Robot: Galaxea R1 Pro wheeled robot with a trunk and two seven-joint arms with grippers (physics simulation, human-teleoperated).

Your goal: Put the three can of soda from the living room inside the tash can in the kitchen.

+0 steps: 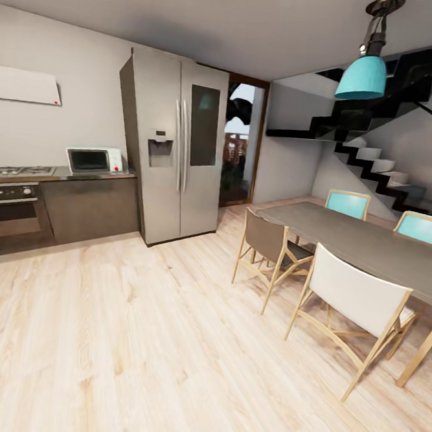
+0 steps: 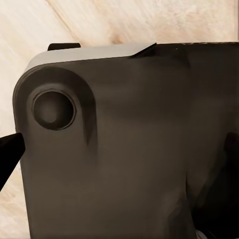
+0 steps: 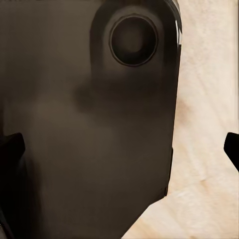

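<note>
open floor: pale blond plank floor (image 1: 135,339) centre, wide
blocked right: grey dining table (image 1: 369,244), wooden-framed chairs (image 1: 355,298)
blocked left: dark cabinets (image 1: 90,209), steel fridge (image 1: 175,151)

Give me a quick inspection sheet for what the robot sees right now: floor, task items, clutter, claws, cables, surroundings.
Surface: pale plank floor, bare where visible.
Job's things: soda cans and trash can, nothing seen.
Clutter: nothing seen.
Claws: dark fingertips at the edges of both wrist views, over floor, beside a dark robot body part; open or shut cannot be told.
Cables: nothing seen.
Surroundings: steel fridge, microwave on the worktop, oven, dining table with chairs, staircase, teal lamp.
</note>
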